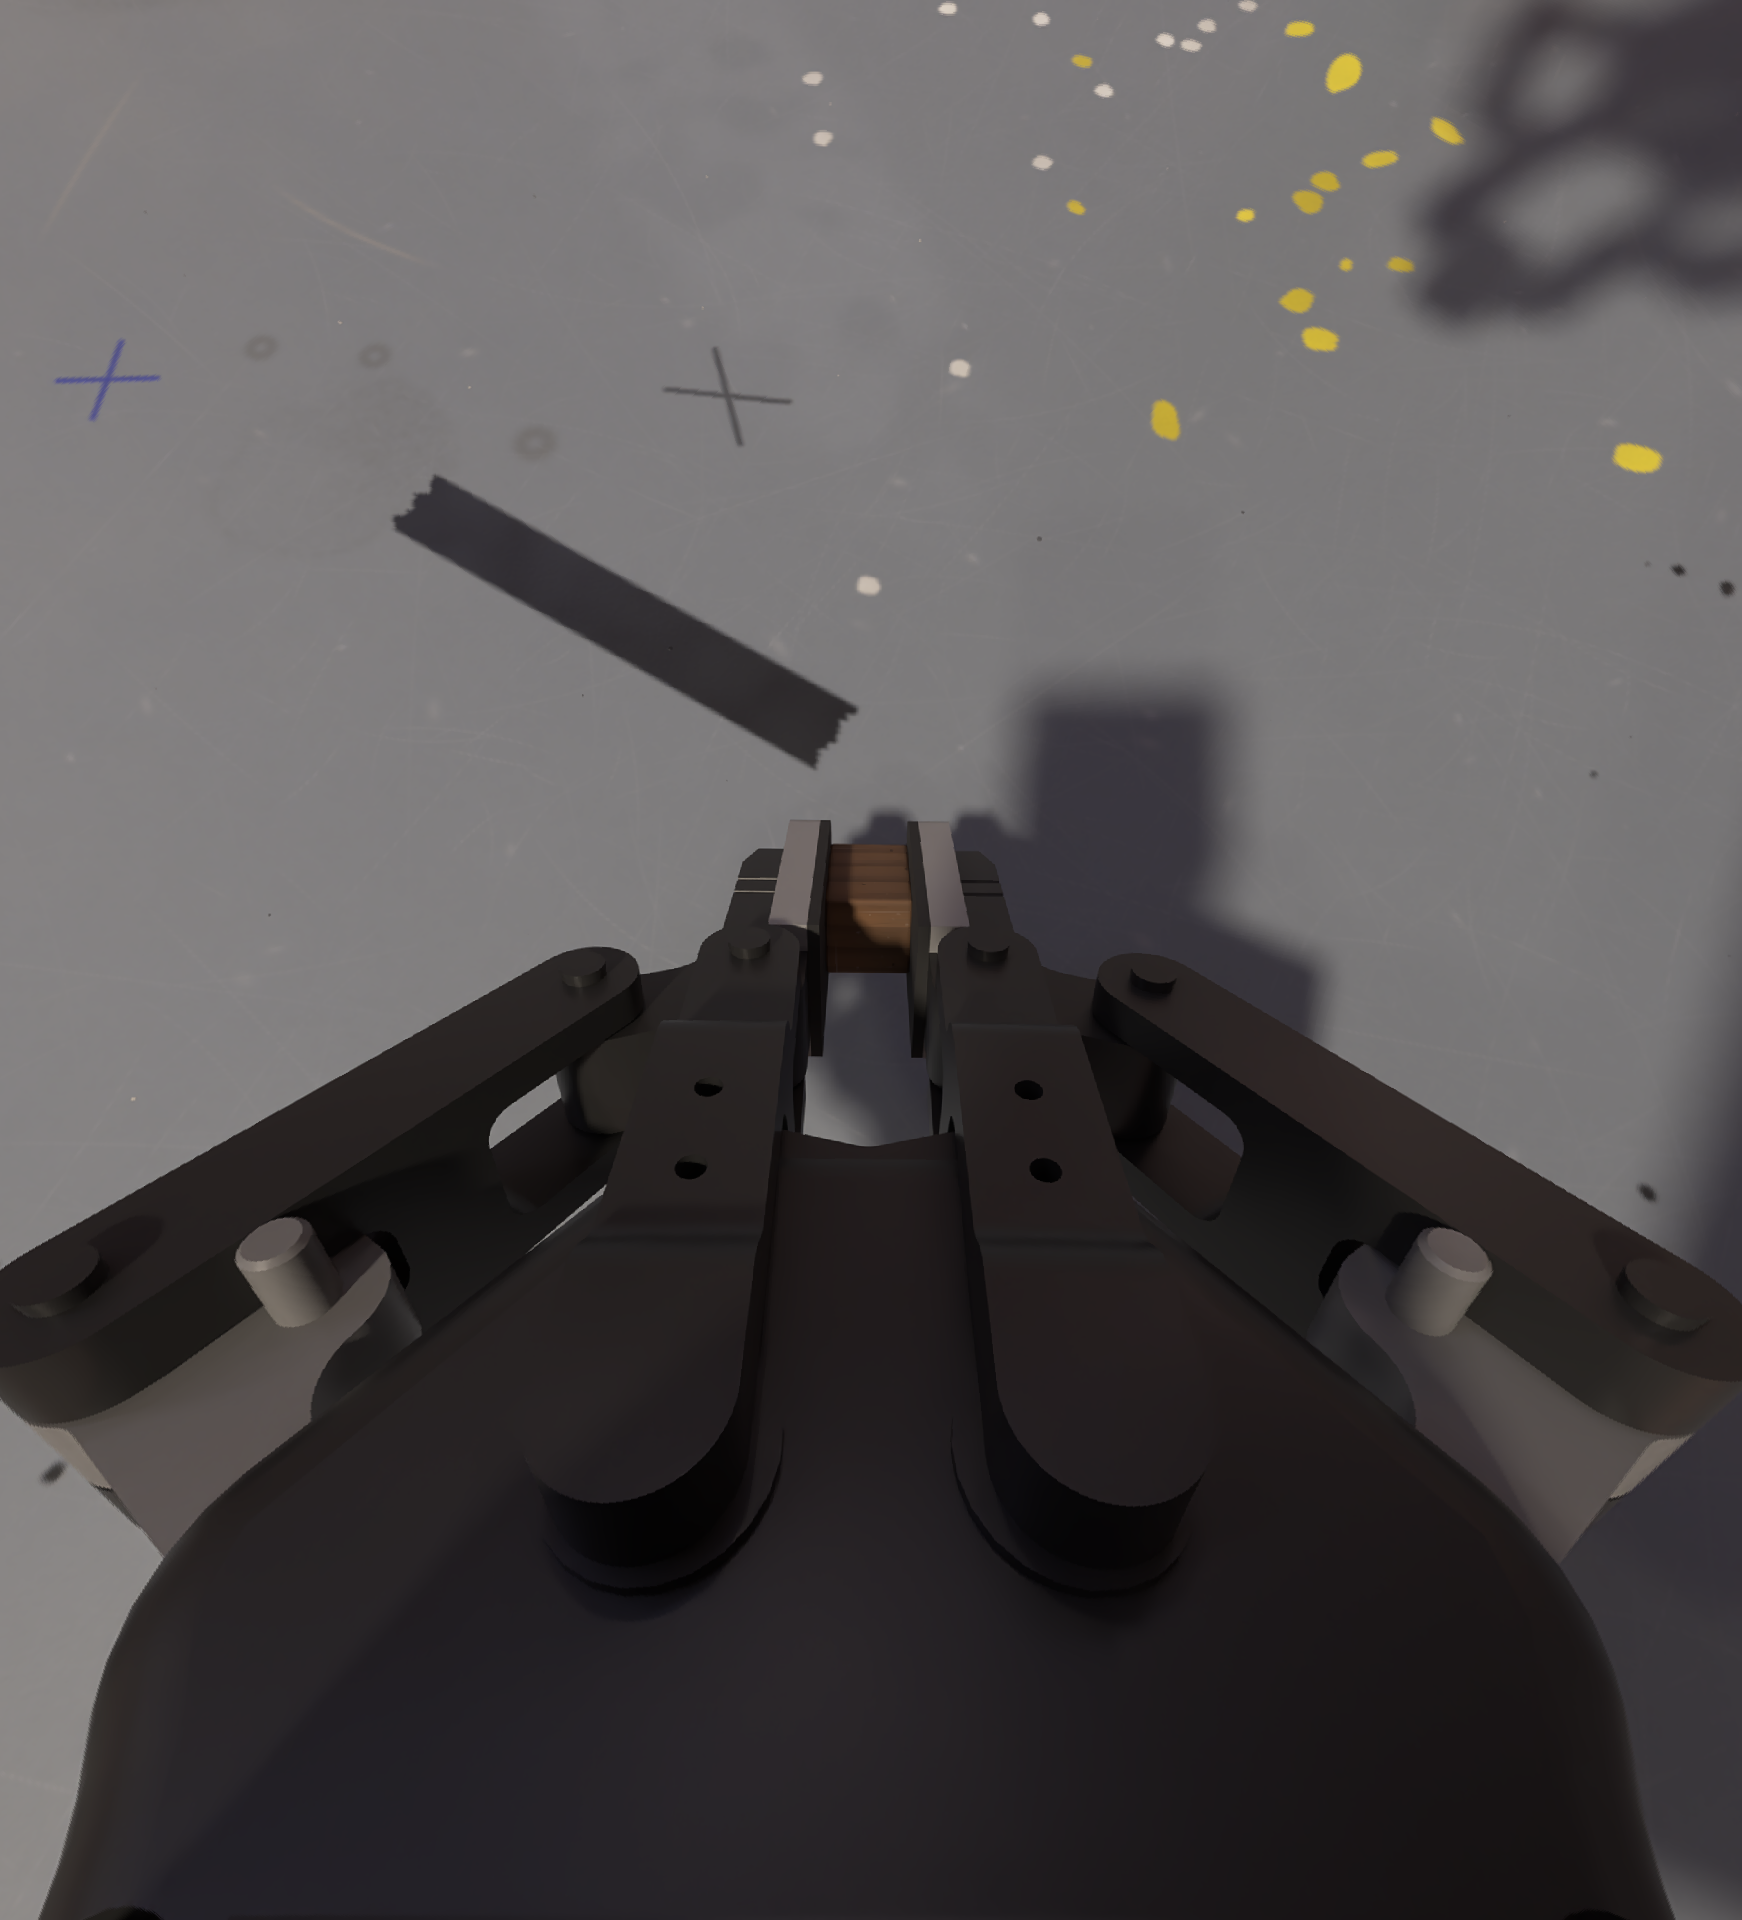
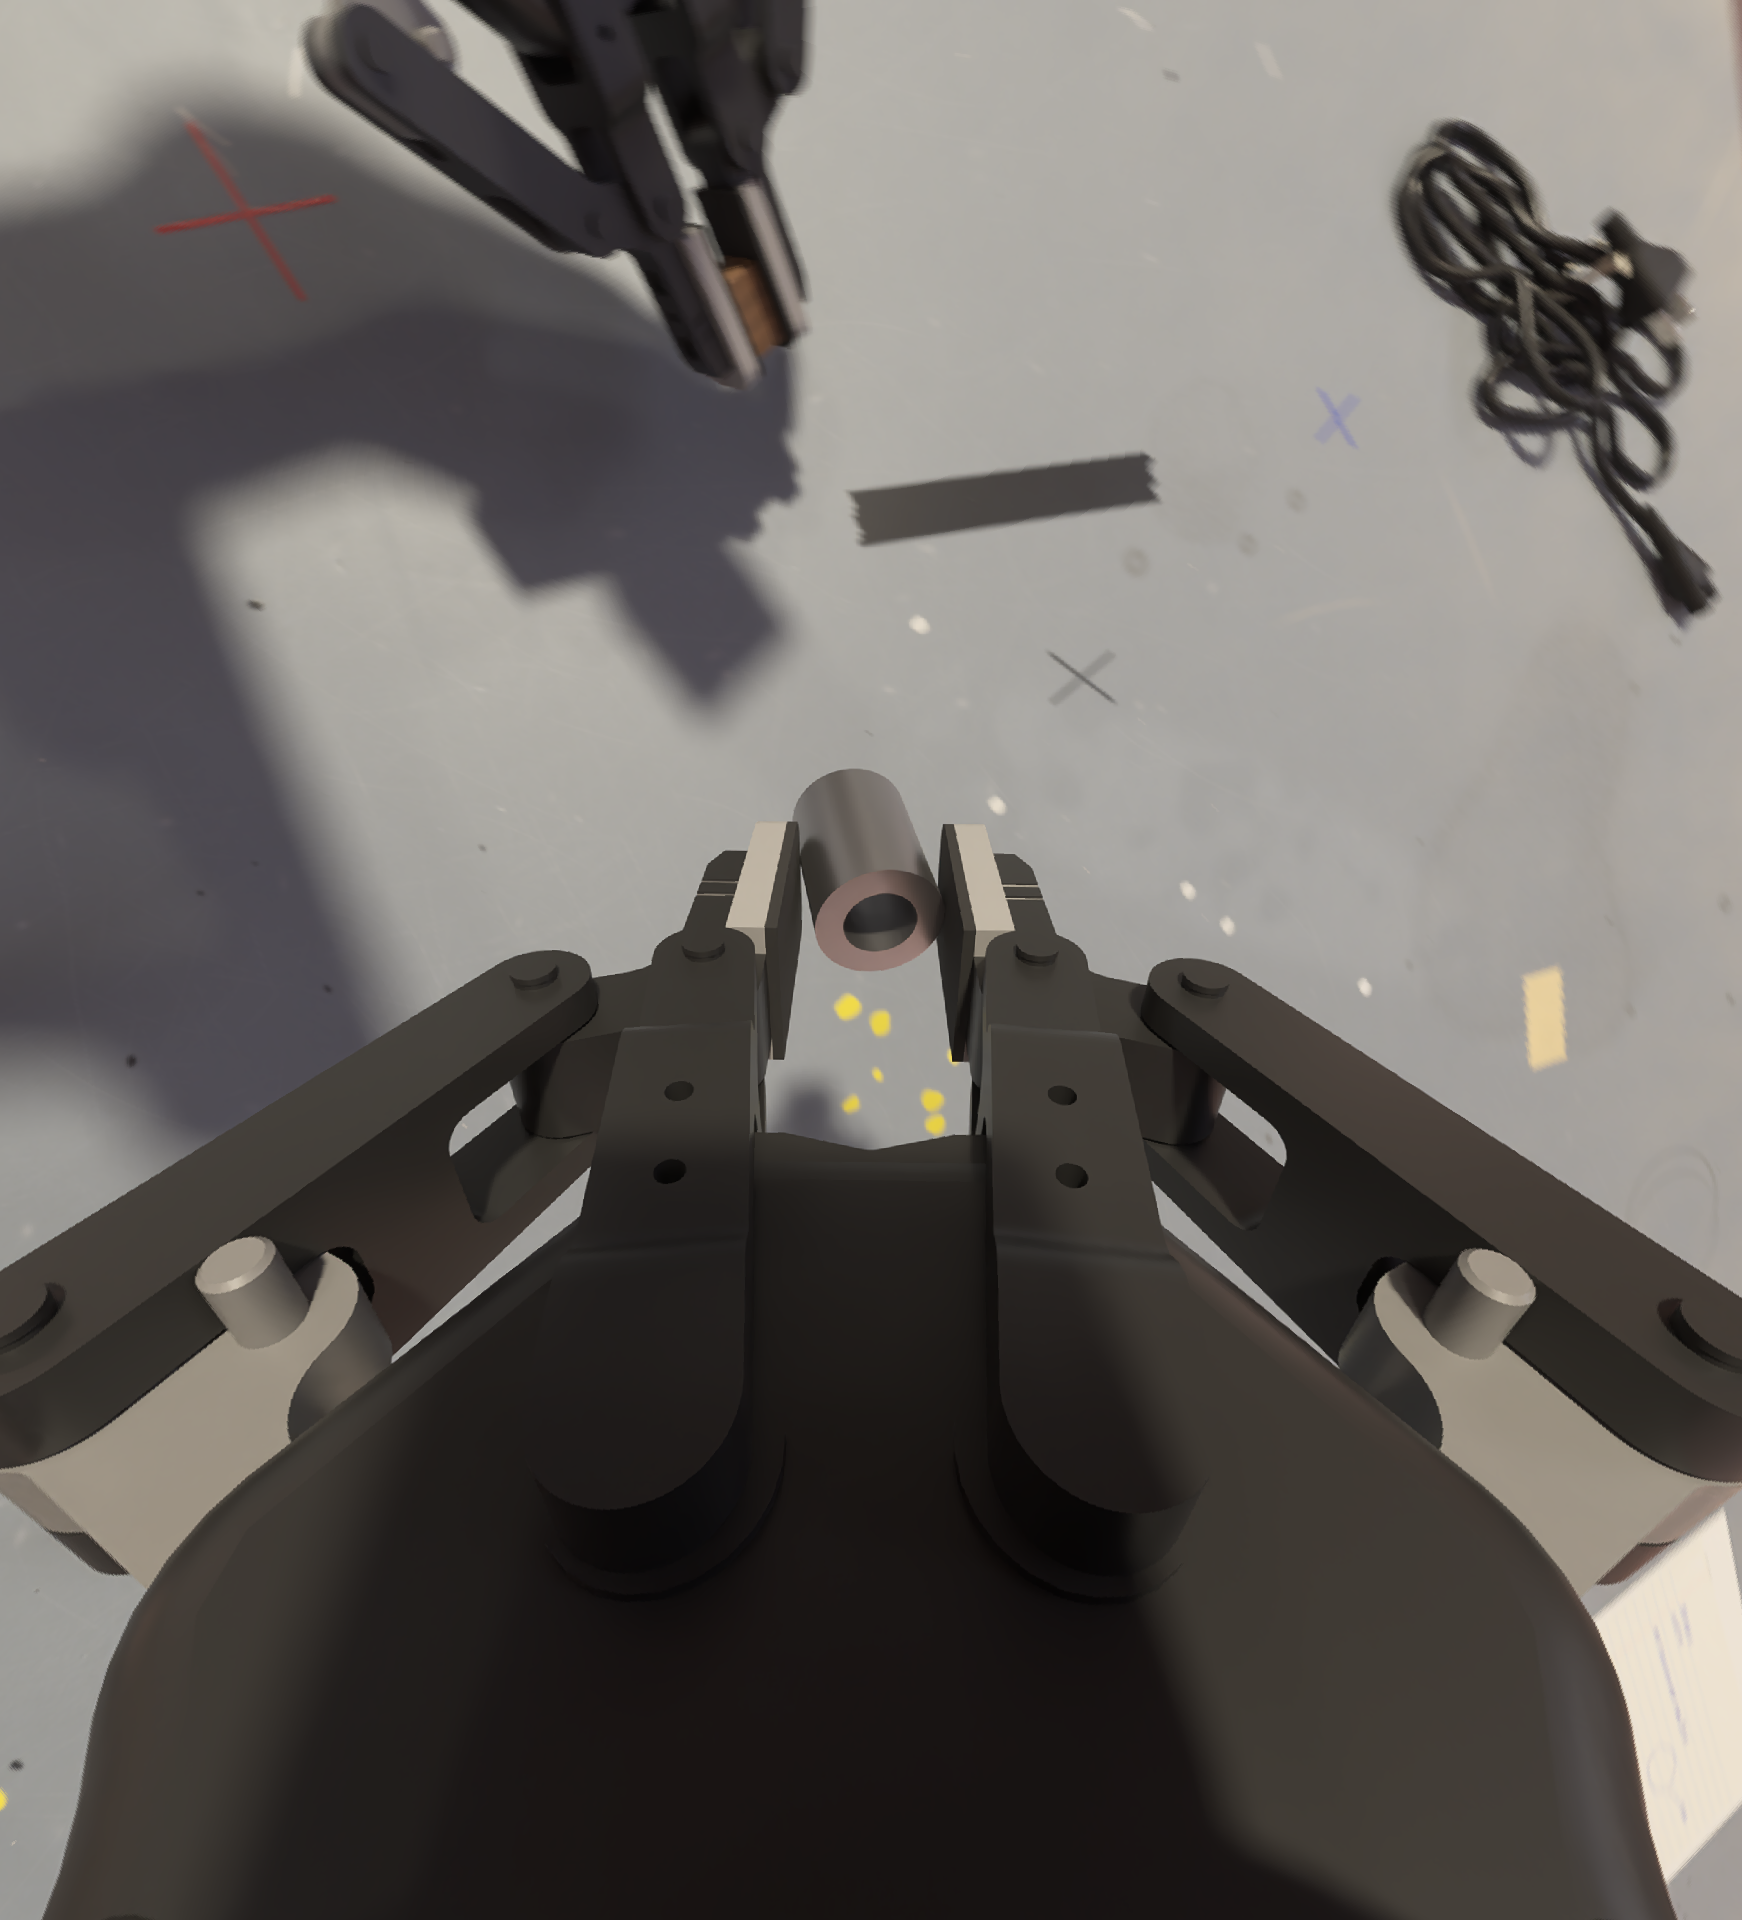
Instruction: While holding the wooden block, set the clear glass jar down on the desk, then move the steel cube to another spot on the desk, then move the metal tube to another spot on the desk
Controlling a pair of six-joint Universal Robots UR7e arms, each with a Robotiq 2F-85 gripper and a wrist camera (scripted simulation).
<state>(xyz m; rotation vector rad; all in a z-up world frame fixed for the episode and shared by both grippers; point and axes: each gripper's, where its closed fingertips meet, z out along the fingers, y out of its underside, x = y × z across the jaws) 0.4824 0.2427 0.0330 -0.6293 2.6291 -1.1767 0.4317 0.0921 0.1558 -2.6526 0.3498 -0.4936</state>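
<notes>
My left gripper [image 1: 869, 842] is shut on the small wooden block [image 1: 867, 914] and holds it above the grey desk [image 1: 223, 831]. It also shows at the top of the right wrist view [image 2: 753, 343], block [image 2: 742, 296] between its pads. My right gripper [image 2: 867, 831] points down at the desk with the grey metal tube [image 2: 851, 831] between its fingers. The tube's open end faces the camera. A thin gap shows on each side of the tube, so the jaws look open around it. The glass jar and the steel cube are not in view.
A black tape strip [image 2: 1002, 497] lies beyond the tube and also shows in the left wrist view [image 1: 628, 623]. A coiled black cable [image 2: 1542, 312] lies far right, and a paper sheet [image 2: 1677, 1714] at the near right. A tan tape piece [image 2: 1544, 1016], drawn crosses and paint spots mark the desk.
</notes>
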